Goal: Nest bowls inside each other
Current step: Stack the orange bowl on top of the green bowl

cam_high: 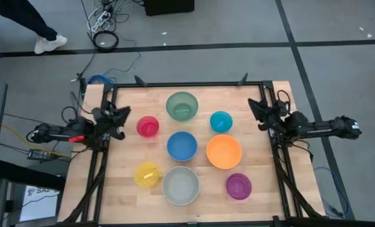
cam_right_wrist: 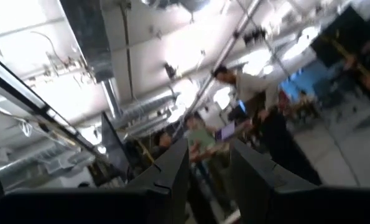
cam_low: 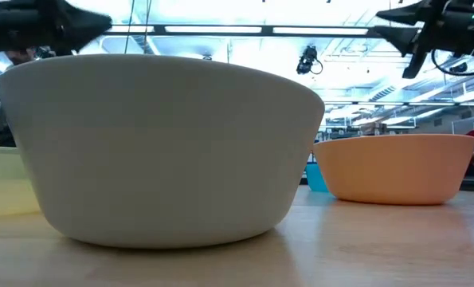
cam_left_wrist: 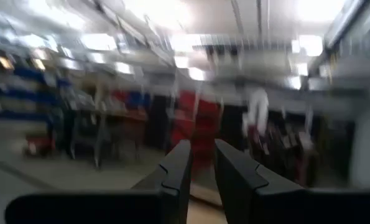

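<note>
Eight bowls stand apart, each on its base on the wooden table: green [cam_high: 181, 105], teal [cam_high: 220, 121], pink [cam_high: 147, 127], blue [cam_high: 181, 145], orange [cam_high: 224, 151], yellow [cam_high: 147, 174], grey-white [cam_high: 180, 185] and purple [cam_high: 238, 186]. The low view has the grey-white bowl [cam_low: 161, 147] close up and the orange one [cam_low: 396, 167] behind it. My left gripper [cam_high: 121, 116] hangs raised at the table's left edge, open [cam_left_wrist: 202, 146], near the pink bowl. My right gripper [cam_high: 255, 108] hangs raised at the right edge, open [cam_right_wrist: 208, 146], with nothing between its fingers.
Black frame rails [cam_high: 105, 157] run along the table's left and right edges under the arms. Cables [cam_high: 105, 39] lie on the floor beyond the far edge, where a person's shoe [cam_high: 50, 43] shows. People stand in the room in the right wrist view [cam_right_wrist: 247, 87].
</note>
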